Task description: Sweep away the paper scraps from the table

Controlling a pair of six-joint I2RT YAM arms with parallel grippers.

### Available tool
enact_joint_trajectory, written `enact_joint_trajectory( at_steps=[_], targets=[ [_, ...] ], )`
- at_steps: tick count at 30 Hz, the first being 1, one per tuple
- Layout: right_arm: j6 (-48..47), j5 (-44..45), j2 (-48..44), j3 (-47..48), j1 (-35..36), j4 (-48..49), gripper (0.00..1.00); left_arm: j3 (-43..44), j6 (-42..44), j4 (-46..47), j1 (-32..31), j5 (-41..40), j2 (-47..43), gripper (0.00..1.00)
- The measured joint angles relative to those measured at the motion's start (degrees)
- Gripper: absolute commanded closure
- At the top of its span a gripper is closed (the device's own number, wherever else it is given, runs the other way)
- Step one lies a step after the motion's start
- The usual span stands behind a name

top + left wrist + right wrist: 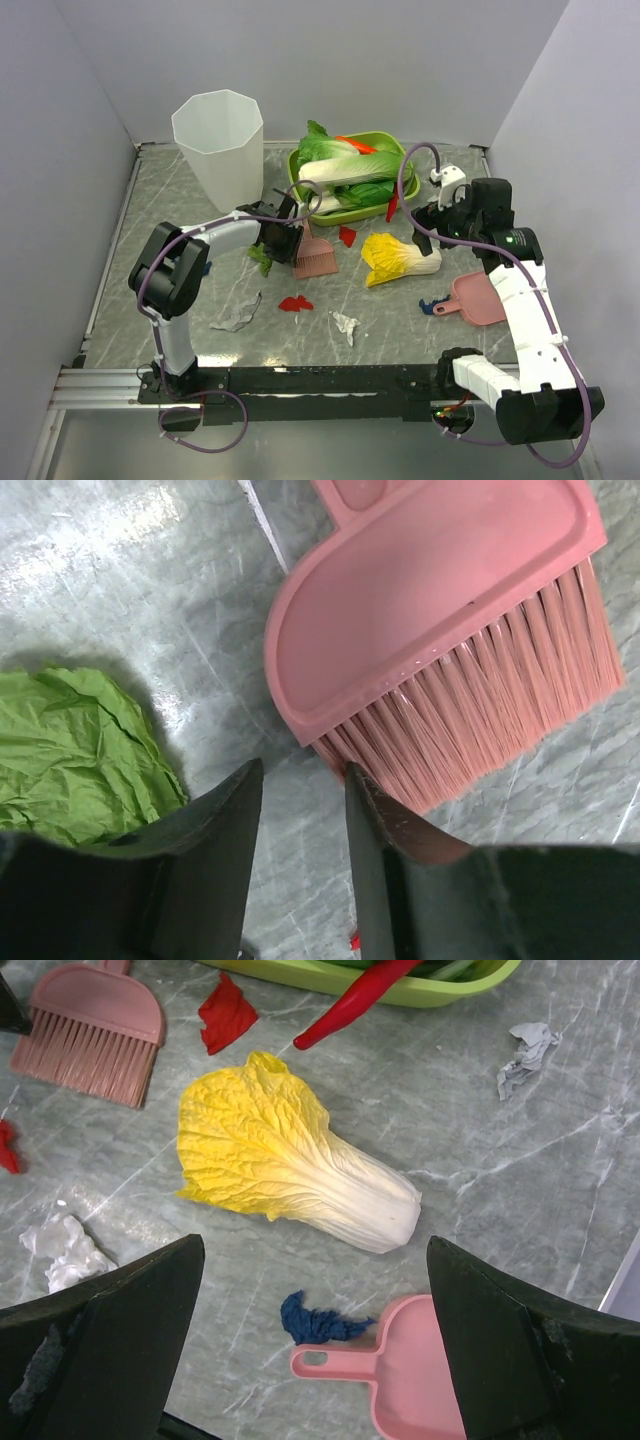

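Paper scraps lie on the grey marble table (200, 290): green (260, 258) (70, 750), two red (347, 236) (295, 303), two white-grey (237, 318) (346, 325), dark blue (433, 303) (315, 1322). My left gripper (285, 240) (300, 790) is open and empty, low over the table between the green scrap and the pink brush (315, 258) (430, 610). My right gripper (435, 225) (315, 1250) is wide open and empty, above the dark blue scrap and the handle of the pink dustpan (475, 298) (420, 1380).
A yellow-and-white toy cabbage (400, 258) (290, 1160) lies mid-table. A green tray (385, 140) of green vegetables stands behind it, a red chilli (392, 205) (350, 1000) at its rim. A white bin (220, 145) stands back left. Another grey scrap (528, 1045) lies near the tray.
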Motion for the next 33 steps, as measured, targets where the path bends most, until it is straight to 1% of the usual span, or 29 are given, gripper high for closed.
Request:
enact_joint_trajectory(
  at_steps=[3,8,11,15,23,25,26,28,29,33],
  targets=[
    [0.02,-0.02,-0.59,-0.39,0.0,0.02,0.0,0.0,-0.17,0.0,-0.15,0.39,-0.2,0.48],
    [0.24,-0.15,-0.87,-0.81,0.0,0.02,0.0,0.02,-1.03,-0.02,-0.26,2.23,-0.31,0.48],
    [0.28,-0.31,-0.87,-0.81,0.0,0.02,0.0,0.35,-1.29,-0.31,-0.81,2.73,-0.26,0.5],
    [0.42,-0.48,-0.83,-0.81,0.0,0.02,0.0,1.18,-1.42,-0.26,-1.9,2.4,0.26,0.56],
    [0.42,-0.48,-0.83,-0.81,0.0,0.02,0.0,1.05,-1.03,-0.44,-3.8,-2.51,0.76,0.64],
    [0.42,-0.5,-0.83,-0.81,0.0,0.02,0.0,0.83,-0.9,-0.22,-3.96,-3.67,0.7,0.72],
    [0.39,-0.57,-0.83,-0.81,0.0,0.02,0.0,0.57,-0.74,-0.07,-4.0,-4.22,0.55,0.82],
    [0.42,-0.72,-0.83,-0.81,0.0,0.02,0.0,-0.15,0.0,0.22,-4.02,-5.11,0.02,0.96],
    [0.42,-0.83,-0.81,-0.81,0.0,0.02,0.0,-0.66,0.28,0.42,-4.02,-5.4,-0.26,0.99],
    [0.42,-1.38,-0.63,-0.81,0.0,0.02,0.0,-3.91,1.57,1.53,-3.82,-6.01,-2.75,0.99]
  ],
)
